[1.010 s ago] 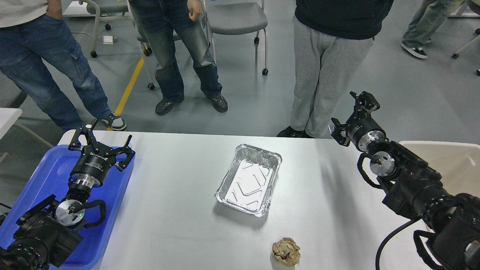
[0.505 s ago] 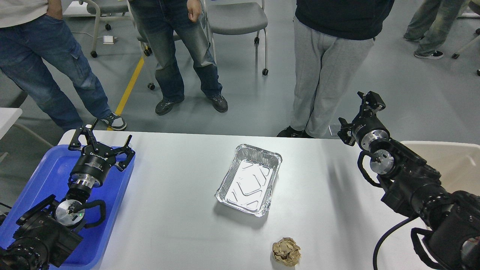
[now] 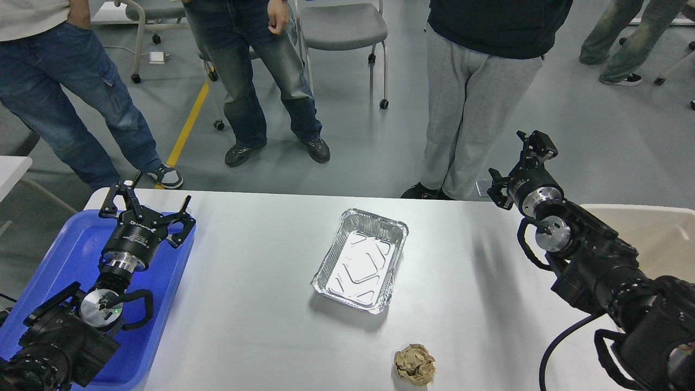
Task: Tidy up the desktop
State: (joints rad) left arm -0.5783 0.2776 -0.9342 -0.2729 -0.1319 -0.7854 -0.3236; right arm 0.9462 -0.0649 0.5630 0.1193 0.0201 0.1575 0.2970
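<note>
Meanwhile, right tool [image 3: 517, 165] drawn back toward three o'clock, spread and empty like left tool [image 3: 145, 205], leaving rectangular silver foil tray [image 3: 360, 259] mid-bench on wide white bench [image 3: 244, 304], untouched.

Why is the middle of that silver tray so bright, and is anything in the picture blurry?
Head view: overhead light glares off the foil tray floor, washing it white; the tray and the crumpled paper ball cast soft shadows on the desktop; everything looks sharp.
</note>
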